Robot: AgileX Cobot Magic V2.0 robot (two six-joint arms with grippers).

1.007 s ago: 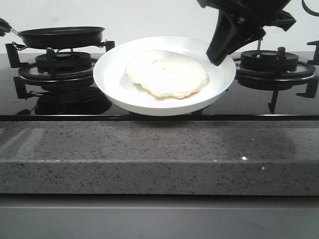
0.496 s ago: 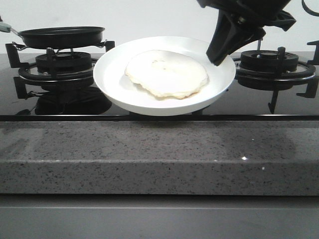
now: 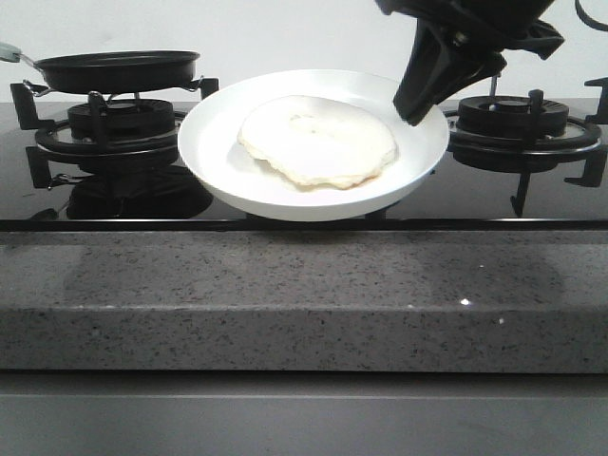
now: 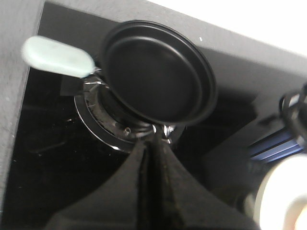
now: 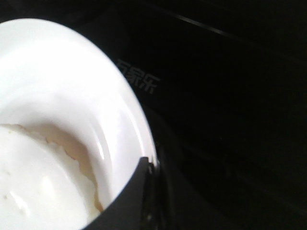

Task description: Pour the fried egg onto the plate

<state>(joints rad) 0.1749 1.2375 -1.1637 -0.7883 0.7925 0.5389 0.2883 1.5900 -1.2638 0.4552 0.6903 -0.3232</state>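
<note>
Lying nearest was the grey stone counter [image 3: 304, 294], with the black stove top [image 3: 142, 204] behind it. The plate [image 3: 228, 171] was held up over the stove top, its rim pinched tight by the right gripper [image 3: 410, 112]. The fried egg [image 3: 318, 141] was seen flat in the middle of the plate. Farther back, the black pan [image 3: 116, 68] was set on the left burner [image 3: 106, 123]. The left gripper [image 4: 152, 143] was seen pressed together, with nothing held.
</note>
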